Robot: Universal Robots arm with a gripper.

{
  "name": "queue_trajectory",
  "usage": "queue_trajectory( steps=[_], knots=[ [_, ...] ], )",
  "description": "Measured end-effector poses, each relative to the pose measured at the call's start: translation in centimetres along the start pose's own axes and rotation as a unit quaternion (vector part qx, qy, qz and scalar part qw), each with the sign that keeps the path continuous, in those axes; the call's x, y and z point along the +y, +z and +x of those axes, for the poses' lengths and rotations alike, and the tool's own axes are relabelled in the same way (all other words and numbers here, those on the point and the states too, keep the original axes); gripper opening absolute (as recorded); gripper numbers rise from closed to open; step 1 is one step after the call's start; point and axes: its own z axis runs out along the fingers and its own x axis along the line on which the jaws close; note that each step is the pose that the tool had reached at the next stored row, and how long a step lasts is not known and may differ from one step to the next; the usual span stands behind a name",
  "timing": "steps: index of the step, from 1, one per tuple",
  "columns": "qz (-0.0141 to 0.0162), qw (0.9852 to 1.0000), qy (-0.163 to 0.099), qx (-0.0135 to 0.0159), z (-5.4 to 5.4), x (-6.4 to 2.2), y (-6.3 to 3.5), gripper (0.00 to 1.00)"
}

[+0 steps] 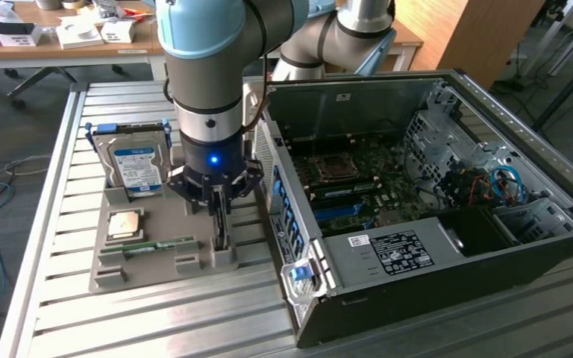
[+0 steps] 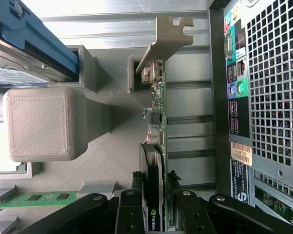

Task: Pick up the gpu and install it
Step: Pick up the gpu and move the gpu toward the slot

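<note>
The gpu [image 1: 221, 230] stands on edge in a slot of the grey holder [image 1: 157, 268], right beside the open computer case [image 1: 436, 246]. In the wrist view the gpu [image 2: 156, 122] is seen edge-on, with its silver bracket [image 2: 168, 34] at the far end and the black fan close to the fingers. My gripper [image 1: 218, 203] has come straight down over it. The gripper [image 2: 155, 184] has one black fingertip [image 2: 137, 181] on the fan side and the other on the board side, pressed against the card, which still sits in its slot.
The holder also carries a hard drive [image 1: 135, 168] with a blue-white label, a processor chip [image 1: 127, 224] and a green memory stick [image 1: 152, 246]. The case's rear port panel [image 2: 236, 97] stands close beside the card. The motherboard [image 1: 351, 186] lies exposed inside the case.
</note>
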Motion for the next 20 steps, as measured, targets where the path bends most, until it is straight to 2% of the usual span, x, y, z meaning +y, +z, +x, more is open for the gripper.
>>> queue_trajectory(
  steps=[6, 7, 8, 20],
  knots=[
    [0.0000, 1.0000, 0.000, 0.0000, 0.00, 0.00, 0.00, 0.33],
    [0.0000, 1.0000, 0.000, 0.0002, 0.01, 0.00, -0.01, 0.32],
    [0.0001, 1.0000, 0.000, 0.0001, 0.00, 0.00, -0.01, 0.26],
    [0.0000, 1.0000, 0.000, 0.0000, 0.00, 0.00, 0.00, 0.26]
  ],
)
